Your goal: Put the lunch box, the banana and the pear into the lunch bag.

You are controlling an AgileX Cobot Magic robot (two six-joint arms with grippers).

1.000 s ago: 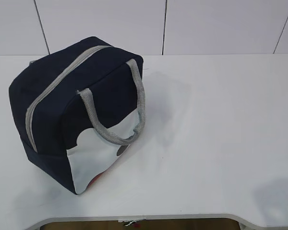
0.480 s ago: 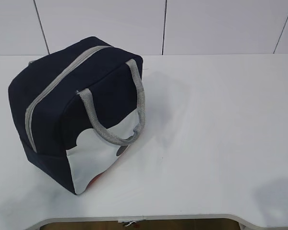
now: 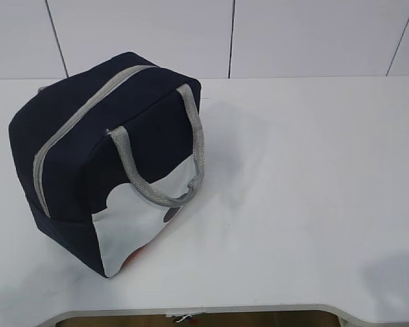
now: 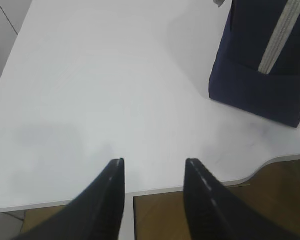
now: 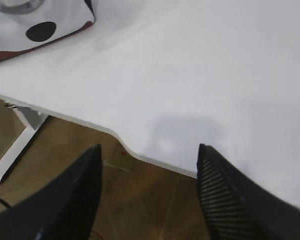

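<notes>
- Left end effector (image 4: 154, 167) wide and empty, hovering by the bench (image 3: 313, 170) edge.
- Right end effector (image 5: 149, 152) likewise.
- Bag (image 3: 105, 163) zipped; unzip first, bracing it.

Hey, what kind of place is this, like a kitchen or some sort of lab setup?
Probably a lab or test bench, not a kitchen: a plain white table against bare white wall panels, holding only a zipped navy lunch bag, with an open left gripper and right gripper at the table's near edge.
</notes>
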